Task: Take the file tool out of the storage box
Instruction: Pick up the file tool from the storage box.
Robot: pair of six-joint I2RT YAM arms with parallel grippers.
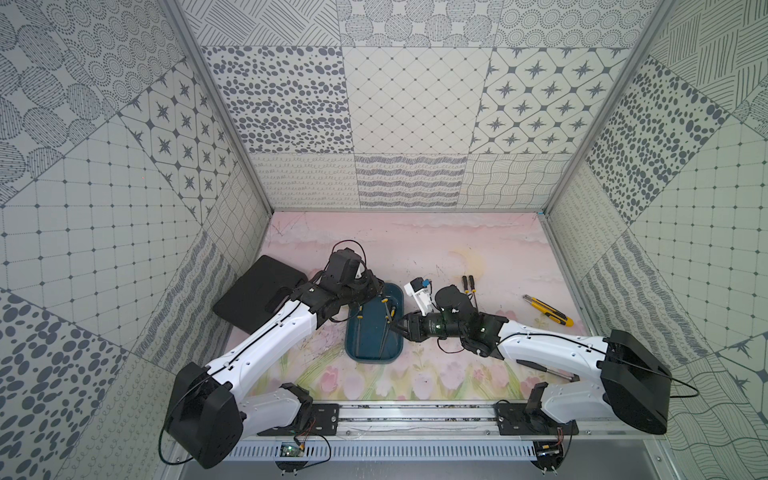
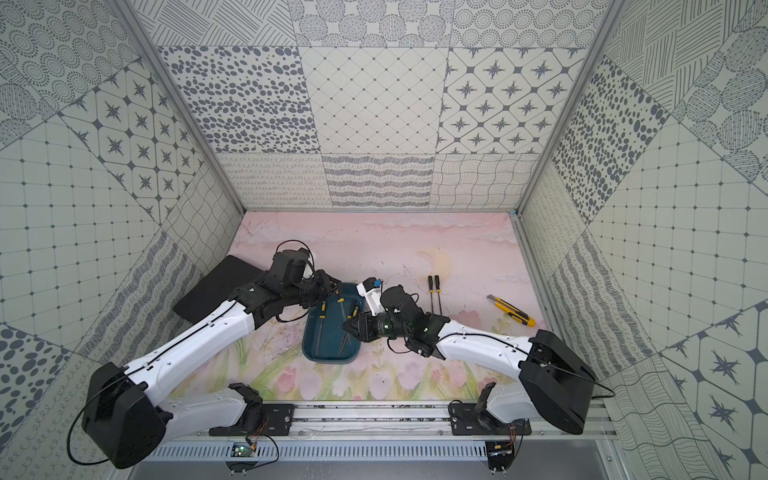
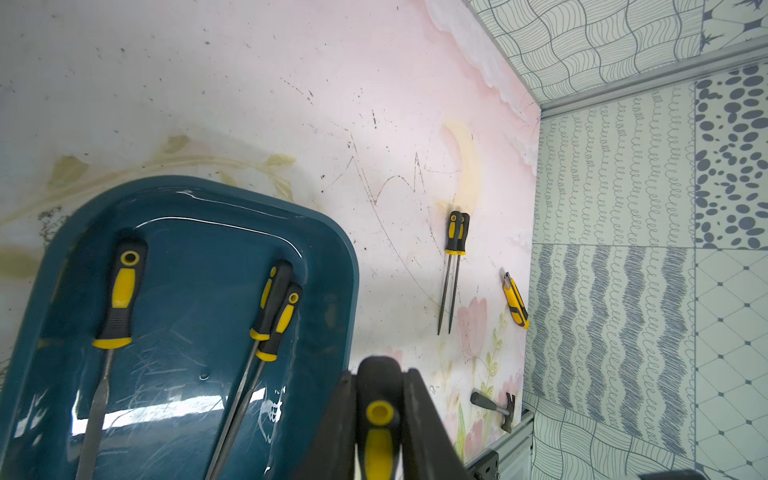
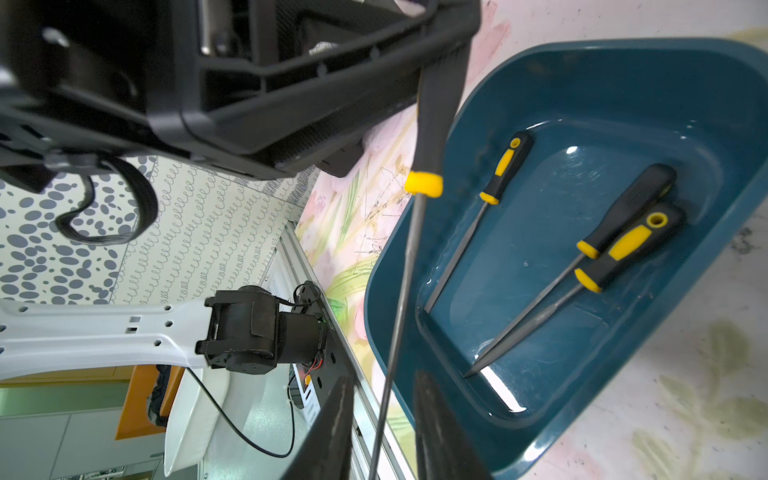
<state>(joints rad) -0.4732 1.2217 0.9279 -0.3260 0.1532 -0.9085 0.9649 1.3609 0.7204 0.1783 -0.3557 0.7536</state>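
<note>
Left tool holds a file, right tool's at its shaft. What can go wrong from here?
1. The right tool straddles the thin metal shaft of the black-and-yellow-handled file without gripping; if the left tool lets go early, it likely drops.
2. A pinch on the slim shaft could let the file pivot into the dark teal plastic storage box.

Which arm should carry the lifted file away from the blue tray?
Probably right. The right gripper straddles the shaft of the black-and-yellow steel file, and two matching files lie outside near it.
</note>
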